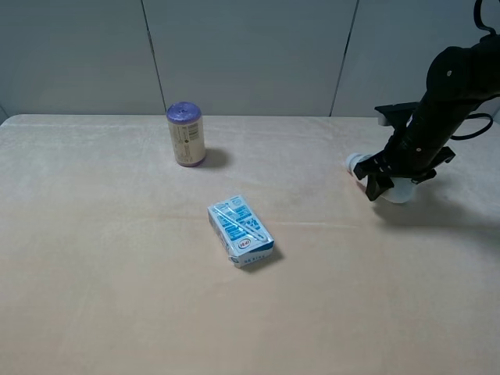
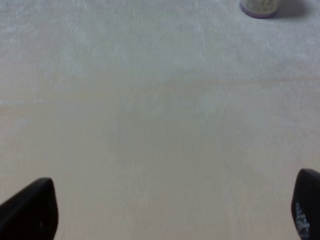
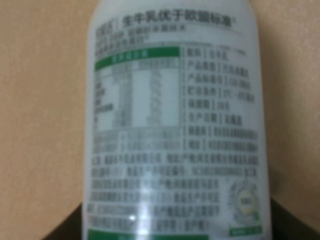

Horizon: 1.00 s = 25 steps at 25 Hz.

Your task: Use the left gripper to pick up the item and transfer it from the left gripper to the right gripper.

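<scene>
My left pincer (image 2: 172, 207) hangs with its two black fingertips (image 2: 30, 210) spread wide apart, nothing between them but pale beige cloth-like tabletop (image 2: 150, 125). Far ahead, at the picture's edge, I see the purple-rimmed base of a beige can (image 2: 259, 7).

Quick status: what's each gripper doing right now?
Left gripper: open, holding nothing.
Right gripper: shut on the white bottle, low over the table.

Glossy white plastic bottle (image 3: 175, 125); matt beige cloth tabletop (image 1: 117, 297).
</scene>
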Tool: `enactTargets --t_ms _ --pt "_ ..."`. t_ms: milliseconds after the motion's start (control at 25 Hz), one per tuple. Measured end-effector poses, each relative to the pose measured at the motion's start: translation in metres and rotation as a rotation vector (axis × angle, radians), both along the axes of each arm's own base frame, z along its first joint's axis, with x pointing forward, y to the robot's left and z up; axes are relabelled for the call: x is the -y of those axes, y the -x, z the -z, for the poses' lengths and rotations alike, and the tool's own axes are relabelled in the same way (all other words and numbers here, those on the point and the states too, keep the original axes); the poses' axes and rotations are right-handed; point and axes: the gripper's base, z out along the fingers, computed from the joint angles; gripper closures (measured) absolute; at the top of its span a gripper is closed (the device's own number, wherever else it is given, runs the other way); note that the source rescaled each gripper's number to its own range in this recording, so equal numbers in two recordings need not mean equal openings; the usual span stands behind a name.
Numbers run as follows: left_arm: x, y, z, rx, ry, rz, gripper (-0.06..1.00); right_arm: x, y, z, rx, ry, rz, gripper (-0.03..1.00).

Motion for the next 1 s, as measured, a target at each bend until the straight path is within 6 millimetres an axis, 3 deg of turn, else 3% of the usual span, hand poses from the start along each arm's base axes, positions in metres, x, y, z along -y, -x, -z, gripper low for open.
enactTargets --t_ms 80,120,200,520,760,1000 --pt "0.000 0.000 0.000 0.000 0.000 0.000 0.12 0.000 -0.001 0.000 0.008 -0.004 0.014 0.19" --pt "0.000 0.000 0.000 0.000 0.000 0.000 0.12 0.000 -0.001 0.000 0.008 -0.005 0.016 0.10" --pt "0.000 0.000 0.000 0.000 0.000 0.000 0.12 0.000 -0.001 0.000 0.008 -0.005 0.018 0.02" --pt "0.000 0.000 0.000 0.000 0.000 0.000 0.12 -0.001 -0.005 -0.012 0.002 -0.005 0.018 -0.03" --pt "0.000 0.000 0.000 0.000 0.000 0.000 0.12 -0.001 -0.003 -0.064 0.029 -0.018 0.037 -0.03" --pt "0.000 0.000 0.000 0.000 0.000 0.000 0.12 0.003 0.028 -0.109 -0.007 -0.020 0.049 -0.03"
